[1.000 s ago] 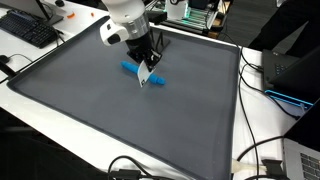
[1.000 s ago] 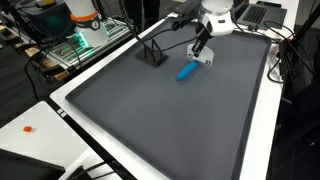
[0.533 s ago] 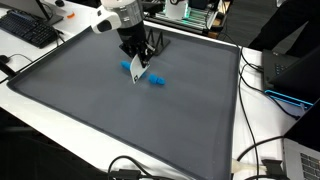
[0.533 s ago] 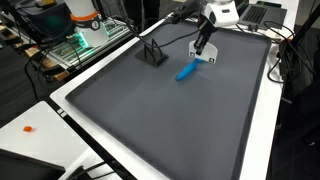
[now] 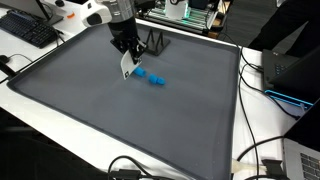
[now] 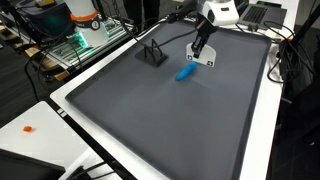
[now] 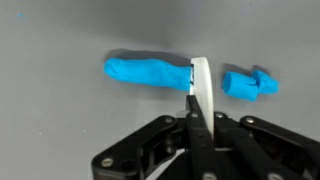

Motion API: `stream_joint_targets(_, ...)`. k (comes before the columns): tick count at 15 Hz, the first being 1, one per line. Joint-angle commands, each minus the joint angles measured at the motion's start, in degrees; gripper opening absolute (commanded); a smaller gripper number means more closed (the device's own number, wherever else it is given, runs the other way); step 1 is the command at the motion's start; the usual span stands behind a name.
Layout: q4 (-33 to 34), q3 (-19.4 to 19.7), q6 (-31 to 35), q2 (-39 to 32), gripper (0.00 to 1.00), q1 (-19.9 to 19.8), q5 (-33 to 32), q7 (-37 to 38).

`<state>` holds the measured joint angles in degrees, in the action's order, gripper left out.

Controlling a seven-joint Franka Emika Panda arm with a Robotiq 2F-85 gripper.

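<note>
Gripper: the Robotiq gripper (image 7: 198,108) hangs low over the mat with its jaws drawn together, seemingly clamped on a broad, flat white piece (image 7: 201,82).
Held piece: the white piece sticks out past the fingertips; it also shows below the gripper (image 5: 127,64) in an exterior view. What it is cannot be told.
Bearing: the long blue piece (image 7: 147,72) lies just beyond the white piece's edge, toward the left of the wrist view.
Long axis: it runs crosswise to the way the fingers point.
Short blue piece: the short blue piece (image 7: 248,83) lies on the opposite side of the white piece. It is in line with the long one, with a gap between them, and the white piece's edge points into that gap.
Contact: apparently none; whether the white piece touches either blue piece is unclear.
Look: bright blue, rounded, matte, lying flat.
Support: dark grey mat (image 5: 90,110).
Farther off: a black stand (image 6: 152,52) on the mat, well apart from the fingertips.
</note>
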<state>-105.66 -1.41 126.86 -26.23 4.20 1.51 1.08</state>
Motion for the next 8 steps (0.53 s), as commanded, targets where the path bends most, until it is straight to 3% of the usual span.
stream_joint_targets(1,-1.6,0.3,-0.4,0.6,0.01,-0.5,-1.2,0.1)
stream_joint_targets(8,-2.6,0.0,-0.1,-0.5,0.01,-1.0,-0.5,-0.3)
